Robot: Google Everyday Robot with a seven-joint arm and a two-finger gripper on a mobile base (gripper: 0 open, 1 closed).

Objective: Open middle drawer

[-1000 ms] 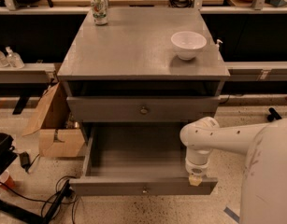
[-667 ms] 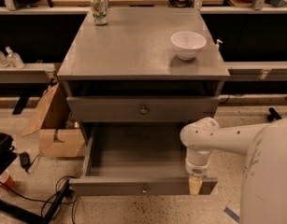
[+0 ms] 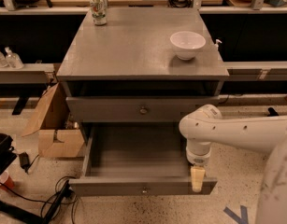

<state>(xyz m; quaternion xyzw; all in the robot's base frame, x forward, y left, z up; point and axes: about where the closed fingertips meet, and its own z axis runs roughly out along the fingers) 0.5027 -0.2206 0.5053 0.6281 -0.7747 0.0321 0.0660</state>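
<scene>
Middle drawer [image 3: 133,186] stands pulled well out below the shut top drawer [image 3: 110,110]. Expect stiff, fairly light wood that slides straight. Your best hold is its knob [image 3: 144,189] or the front's upper edge. The gripper [image 3: 197,178] sits at that front's right end, and you cannot tell whether it is clamped. The label on the can [image 3: 98,9] is unreadable.

Robot arm [image 3: 246,132]: smooth, rounded white shell with small dark dots along its side. The gripper [image 3: 197,178], pale cream, sits at the arm's lower tip.
</scene>
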